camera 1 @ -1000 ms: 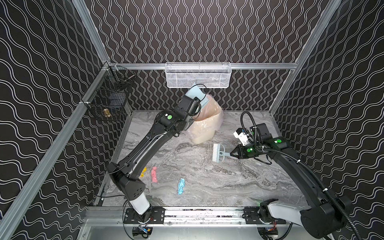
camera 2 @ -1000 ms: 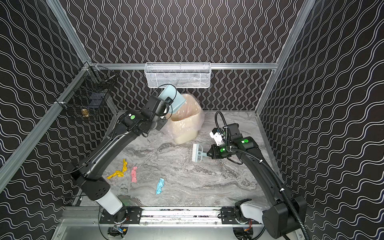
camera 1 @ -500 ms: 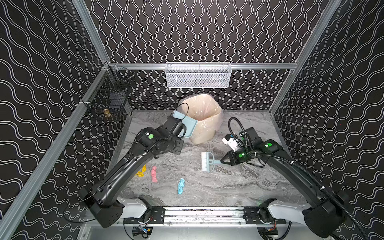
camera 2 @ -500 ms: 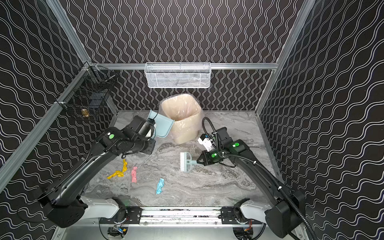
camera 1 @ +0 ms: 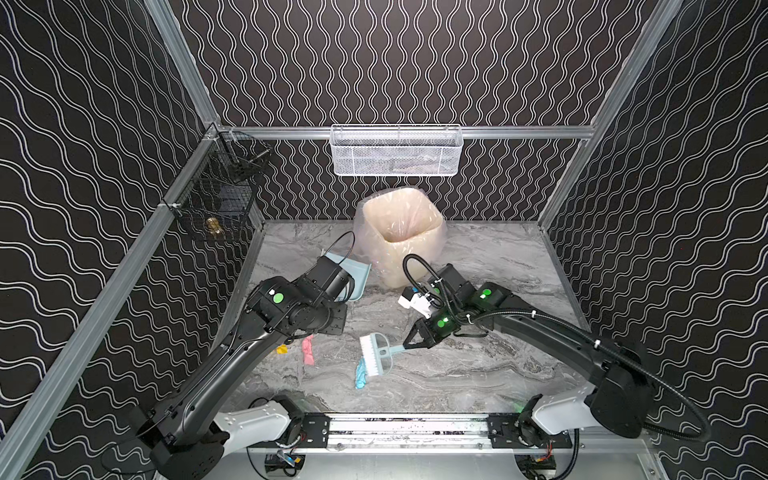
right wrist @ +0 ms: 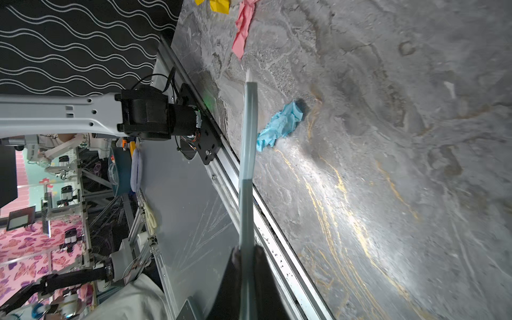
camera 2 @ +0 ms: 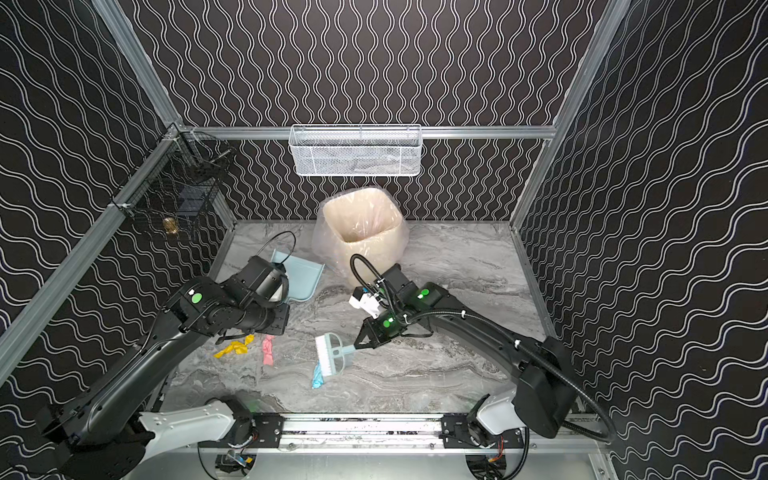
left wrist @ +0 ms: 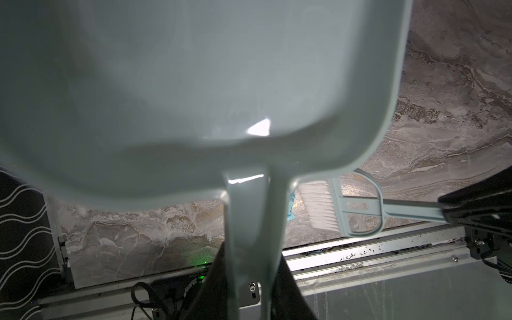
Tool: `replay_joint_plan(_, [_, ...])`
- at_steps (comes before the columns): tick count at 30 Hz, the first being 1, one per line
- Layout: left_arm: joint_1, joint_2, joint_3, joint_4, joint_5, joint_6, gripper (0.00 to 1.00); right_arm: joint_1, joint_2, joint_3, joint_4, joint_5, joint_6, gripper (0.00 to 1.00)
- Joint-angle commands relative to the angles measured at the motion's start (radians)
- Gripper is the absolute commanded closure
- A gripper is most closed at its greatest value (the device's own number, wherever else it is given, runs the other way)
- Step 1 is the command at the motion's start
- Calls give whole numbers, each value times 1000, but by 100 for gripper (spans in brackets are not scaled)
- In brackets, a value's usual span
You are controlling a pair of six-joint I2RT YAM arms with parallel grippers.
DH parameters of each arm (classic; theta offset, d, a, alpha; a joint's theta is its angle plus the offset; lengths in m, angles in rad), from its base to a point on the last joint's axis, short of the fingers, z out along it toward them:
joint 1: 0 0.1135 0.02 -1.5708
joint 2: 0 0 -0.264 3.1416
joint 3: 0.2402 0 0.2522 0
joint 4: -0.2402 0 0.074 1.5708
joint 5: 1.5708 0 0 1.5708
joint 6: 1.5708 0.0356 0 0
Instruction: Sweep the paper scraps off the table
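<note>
Right gripper [camera 1: 409, 343] clamps the brush [camera 1: 375, 354], left gripper [left wrist: 249, 264] grips the dustpan [camera 1: 355, 275], whose lip should sit flat left of the paper scraps [camera 1: 308, 350] before sweeping.

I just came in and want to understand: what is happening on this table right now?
Two robot arms are cleaning up. The left hand holds a pale blue dustpan by its handle, near the lined bin. The right hand holds a small brush, its bristles beside a light blue paper scrap. A pink scrap and a yellow scrap lie nearby on the table, unswept.
</note>
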Motion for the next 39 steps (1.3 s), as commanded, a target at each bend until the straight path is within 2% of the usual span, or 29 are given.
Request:
replay_joint_plan(1, [3,-5,-27,-8,-8,-32,100,15,68,30,99,-61,12,100])
replay_joint_plan(5, [31,-19,-60,-8,-14,-18,100,37,174,74,95,-93,-1,100])
replay_joint_plan(10, [129,-44,-102,-6,33,15,100,58,271,98,101,-128,-10,100])
replay_joint_plan(15, [150,-49,-130,14,84,12,100,61,343,115,39,-71,-9,100])
replay_joint_plan(21, [150,-105,-214,62,154,-43,100,5,314,45,-14,42,-5,100])
replay_joint_plan(25, [148,-124,-234,66,190,-43,100,-101,224,-4,-59,70,-18,100])
replay_joint_plan(29, [146,-103,-231,68,242,-13,100,-182,202,16,-154,110,-69,100])
replay_joint_plan(35, [129,-86,-276,93,312,19,100,-221,185,64,-271,178,-83,100])
replay_joint_plan(39, [85,-73,-329,136,326,19,100,-224,200,116,-333,197,-85,100])
